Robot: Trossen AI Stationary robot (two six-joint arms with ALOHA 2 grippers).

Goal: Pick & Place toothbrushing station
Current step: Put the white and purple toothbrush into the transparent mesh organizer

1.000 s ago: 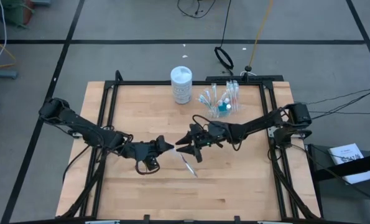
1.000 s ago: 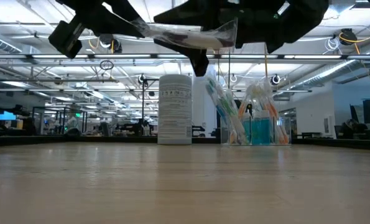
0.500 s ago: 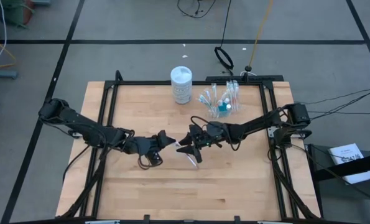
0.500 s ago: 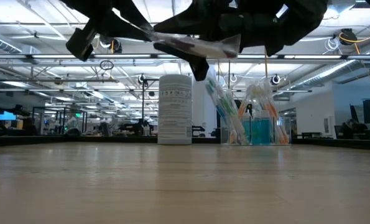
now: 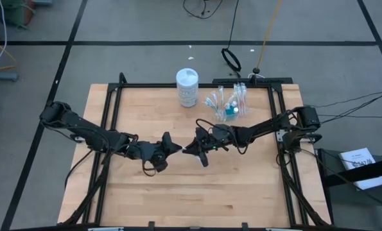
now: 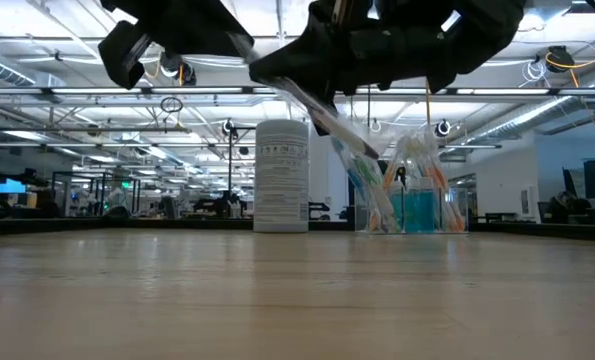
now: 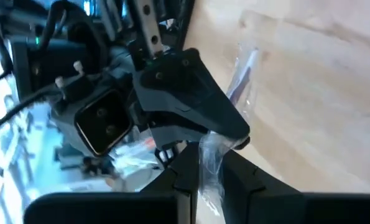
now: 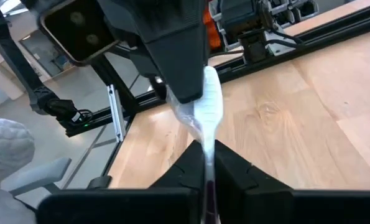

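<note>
Toothbrush in crinkly clear wrapper (image 8: 204, 109) hangs mid-air over table centre, pinched at nearly the same spot by both grippers: left gripper (image 5: 171, 146) part open on the wrapper, right gripper (image 5: 189, 151) shut on it, tips nearly touching. In low view the slim sleeve (image 6: 322, 112) slants downward, well above the pale wood-grain table (image 5: 242, 186). Back near far edge: clear plastic cup (image 5: 229, 102) bristling w/ brushes, beside white cylindrical canister (image 5: 187, 86), smooth and lidded.
</note>
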